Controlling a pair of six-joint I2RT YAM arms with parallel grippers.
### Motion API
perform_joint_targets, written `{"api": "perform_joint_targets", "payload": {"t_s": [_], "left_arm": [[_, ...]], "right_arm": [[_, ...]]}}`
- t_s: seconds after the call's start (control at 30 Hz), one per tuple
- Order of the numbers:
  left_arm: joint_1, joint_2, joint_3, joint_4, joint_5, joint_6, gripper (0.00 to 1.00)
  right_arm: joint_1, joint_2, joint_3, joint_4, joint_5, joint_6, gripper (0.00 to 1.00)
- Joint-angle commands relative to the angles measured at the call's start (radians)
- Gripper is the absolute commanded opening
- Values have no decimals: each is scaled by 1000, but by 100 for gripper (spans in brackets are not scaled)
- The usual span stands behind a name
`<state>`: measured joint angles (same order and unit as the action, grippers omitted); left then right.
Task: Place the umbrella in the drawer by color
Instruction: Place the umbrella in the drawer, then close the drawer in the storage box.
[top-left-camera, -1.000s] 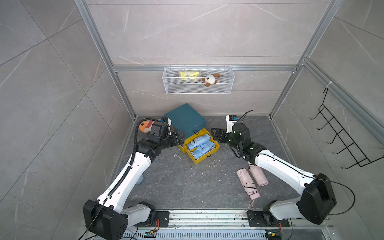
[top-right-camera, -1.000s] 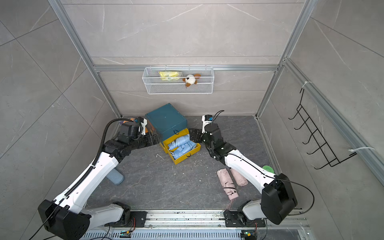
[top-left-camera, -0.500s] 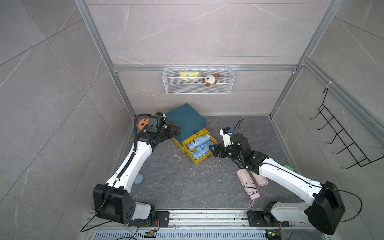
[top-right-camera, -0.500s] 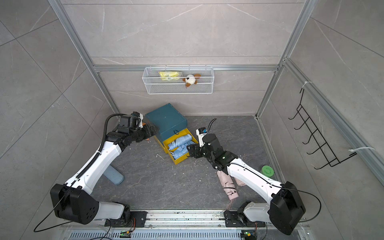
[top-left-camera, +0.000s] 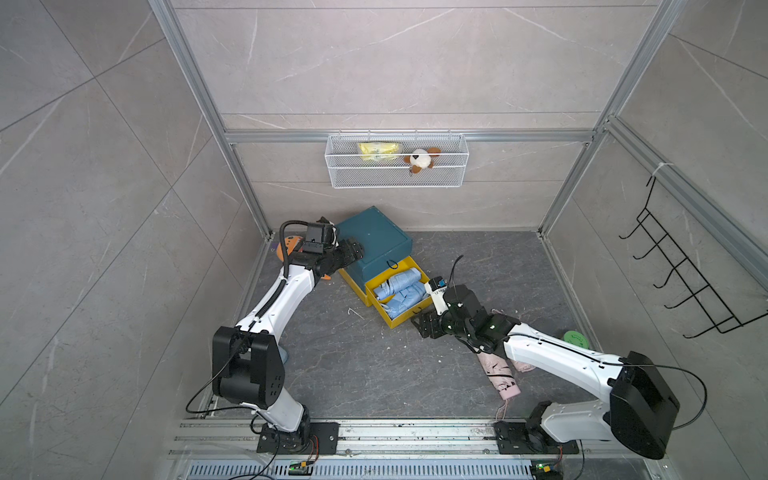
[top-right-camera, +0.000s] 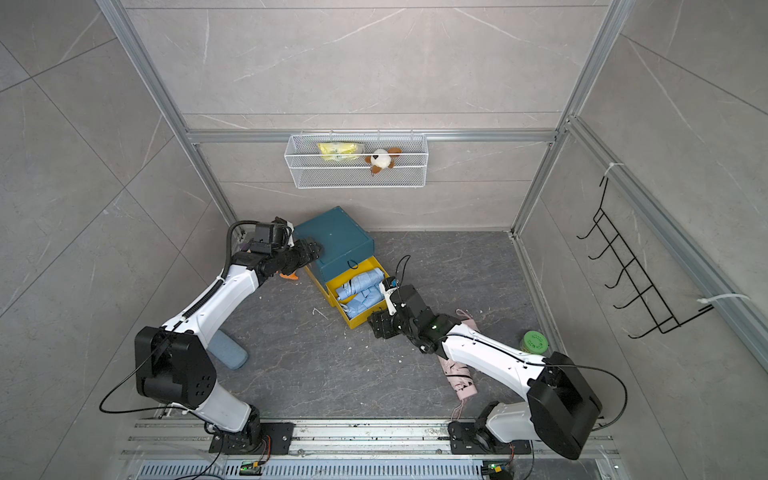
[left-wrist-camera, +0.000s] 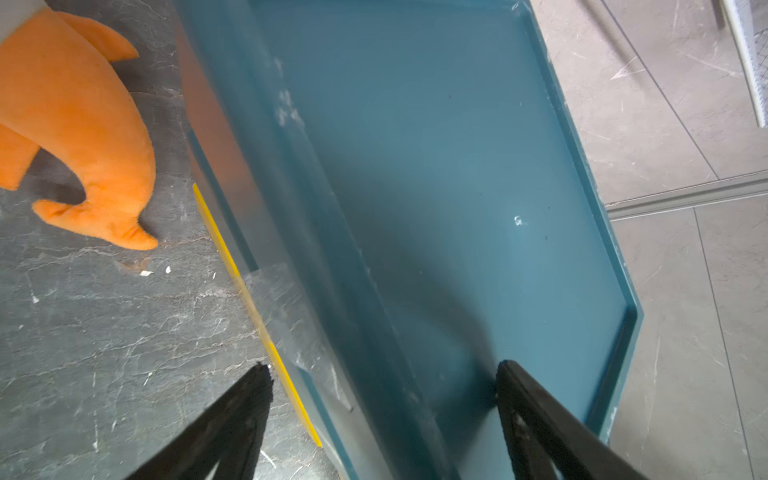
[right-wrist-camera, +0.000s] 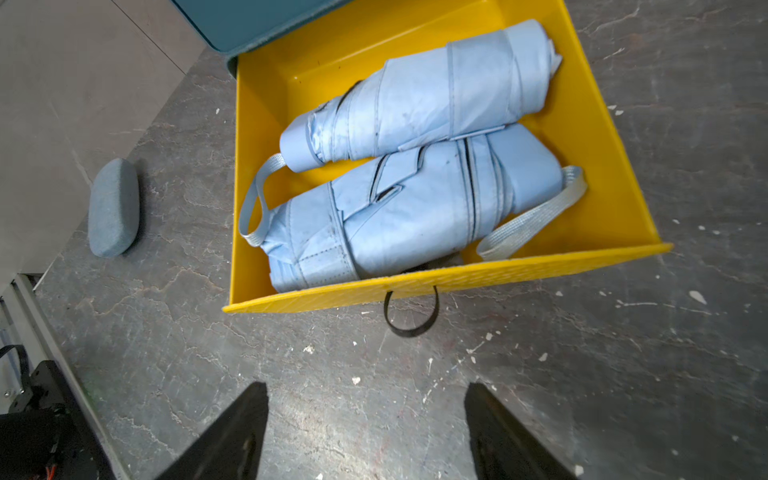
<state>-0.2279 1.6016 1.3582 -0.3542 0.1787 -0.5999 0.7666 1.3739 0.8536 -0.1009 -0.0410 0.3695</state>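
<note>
Near-right pink umbrellas (top-left-camera: 500, 376) on the floor — light, soft-skinned, stiff-cored — look best gripped across the middle; right pincer (right-wrist-camera: 365, 388) and left pincer (left-wrist-camera: 382, 370) both gape, empty.

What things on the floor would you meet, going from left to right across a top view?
In order: blue-grey pouch → orange plush toy → yellow drawer → pink umbrella → green disc.

- A robot lab cell: grey stone-look wall panels (top-left-camera: 374, 62) held in an aluminium frame (top-left-camera: 519, 136).
- Left arm (top-left-camera: 282, 299) and right arm (top-left-camera: 557, 357) bolted to a rail (top-left-camera: 415, 434).
</note>
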Motion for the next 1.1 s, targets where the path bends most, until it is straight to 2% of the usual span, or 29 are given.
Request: {"api": "perform_joint_targets", "payload": {"t_s": [0.0, 0.2, 0.63, 0.7, 0.87, 1.07], "left_arm": [[6, 21, 1, 20, 4, -12, 85], [5, 28, -44, 46, 4, -17, 81], [5, 33, -105, 84, 13, -22, 80], [5, 33, -112, 89, 12, -23, 80], [5, 38, -117, 95, 16, -25, 80], [5, 45, -121, 100, 21, -26, 79]], "right_arm": [[3, 56, -8, 49, 8, 0, 75], [3, 129, 13, 113, 18, 17, 66], [2, 203, 68, 157, 93, 28, 50], [2, 211, 77, 153, 104, 27, 45], [2, 223, 93, 139, 133, 18, 26], [2, 213, 97, 139, 150, 6, 16]]}}
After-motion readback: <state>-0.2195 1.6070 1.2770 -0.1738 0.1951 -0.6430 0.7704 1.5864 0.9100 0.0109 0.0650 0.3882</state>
